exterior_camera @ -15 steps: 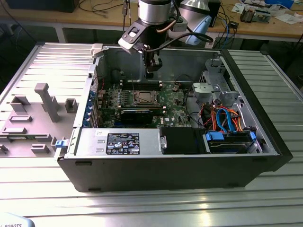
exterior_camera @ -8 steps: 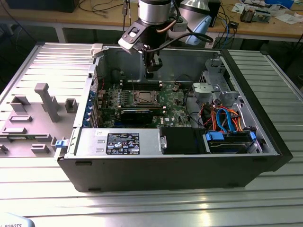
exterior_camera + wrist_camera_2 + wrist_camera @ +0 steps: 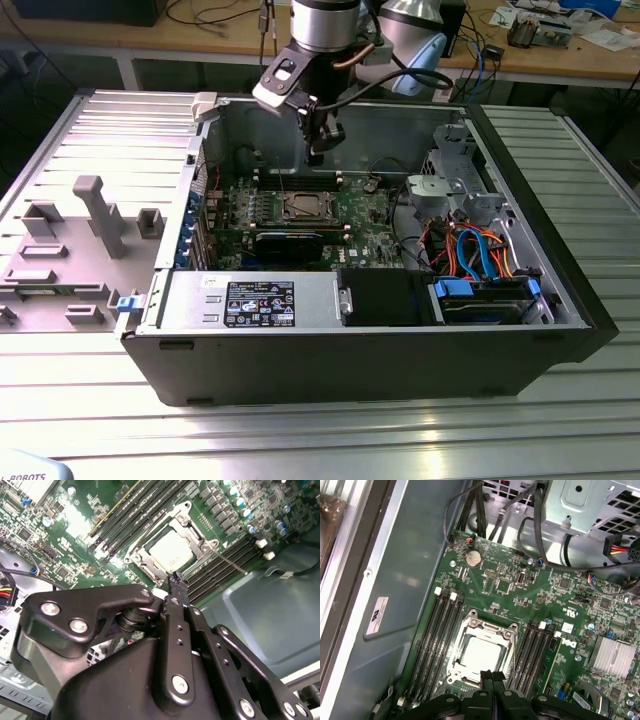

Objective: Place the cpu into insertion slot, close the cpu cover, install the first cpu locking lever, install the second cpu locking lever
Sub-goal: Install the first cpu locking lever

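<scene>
The gripper (image 3: 487, 676) hangs with its fingers pressed together, holding nothing, clear of the board (image 3: 510, 587). In the first wrist view its tips hover at one edge of the cpu (image 3: 481, 655). The cpu lies flat in the slot (image 3: 454, 669), silver top up. It is square, with no long axis, and its edges run parallel to the memory slots (image 3: 437, 645) on both sides. The cover (image 3: 489, 629) lies down around it. A thin lever (image 3: 229, 562) angles out from one corner. The case wall (image 3: 395, 605) stands beyond the slots, and the space above is open.
</scene>
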Available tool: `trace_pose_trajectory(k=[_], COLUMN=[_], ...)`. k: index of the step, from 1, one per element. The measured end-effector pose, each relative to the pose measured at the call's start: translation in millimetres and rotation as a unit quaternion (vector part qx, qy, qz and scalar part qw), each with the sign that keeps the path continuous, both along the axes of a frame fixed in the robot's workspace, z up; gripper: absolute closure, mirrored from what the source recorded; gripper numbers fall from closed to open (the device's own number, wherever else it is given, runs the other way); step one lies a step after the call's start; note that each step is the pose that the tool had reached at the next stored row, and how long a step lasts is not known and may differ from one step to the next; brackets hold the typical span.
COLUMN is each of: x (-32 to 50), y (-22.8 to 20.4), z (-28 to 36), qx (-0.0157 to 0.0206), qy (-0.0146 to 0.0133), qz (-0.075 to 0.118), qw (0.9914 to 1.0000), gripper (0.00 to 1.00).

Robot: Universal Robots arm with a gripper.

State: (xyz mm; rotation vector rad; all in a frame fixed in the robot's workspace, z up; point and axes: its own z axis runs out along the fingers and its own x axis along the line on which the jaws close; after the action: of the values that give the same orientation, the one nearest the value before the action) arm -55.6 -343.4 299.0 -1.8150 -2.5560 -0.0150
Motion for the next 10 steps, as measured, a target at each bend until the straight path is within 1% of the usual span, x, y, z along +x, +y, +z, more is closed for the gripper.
trace_pose_trajectory(k=[3,7,10], x=[-4.2,-12.1,-13.6], y=[0.0,0.0,0.0], z=[0.0,0.0,-0.1], qx=[0.0,0.0001,0.0001], qy=[0.0,0.0,0.0], qz=[0.001,0.002,0.005], qw=[1.0,1.0,0.99999], gripper=[0.89,0.89,0.89])
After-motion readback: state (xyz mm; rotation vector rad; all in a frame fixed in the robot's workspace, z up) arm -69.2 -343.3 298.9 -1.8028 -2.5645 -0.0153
